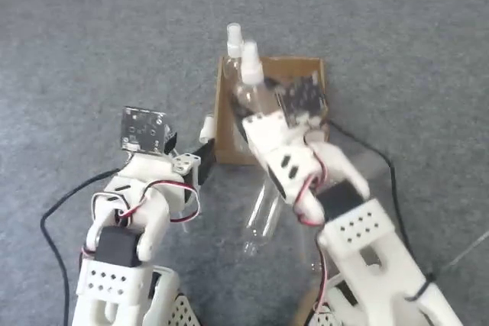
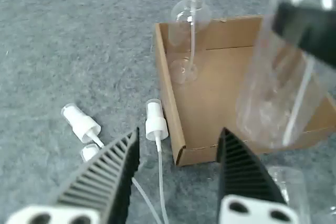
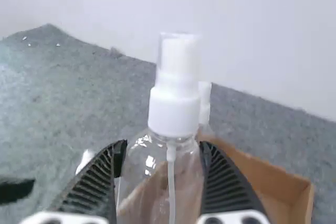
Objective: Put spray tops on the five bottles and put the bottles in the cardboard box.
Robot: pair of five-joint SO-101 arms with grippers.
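Left end effector (image 2: 179, 139): is hanging spread and empty just above the loose tops, probably placed to take the next one.
Spray tops (image 2: 156, 123): are lying on the grey worktop (image 1: 92, 51) beside the box's outer wall, white heads sideways and thin dip tubes trailing.
Cardboard box (image 2: 169, 93): is sitting open between the arms, with one capped bottle (image 2: 191, 17) standing at its far corner.
Held bottle (image 3: 157, 182): is hanging slightly tilted over the box, seemingly for lowering in. It is clear and round-shouldered, with its white spray top fitted.
Right end effector (image 3: 161, 150): is pinching that bottle's body below the shoulder.
Bare bottles (image 1: 263, 208): are lying clear and topless near the right arm.
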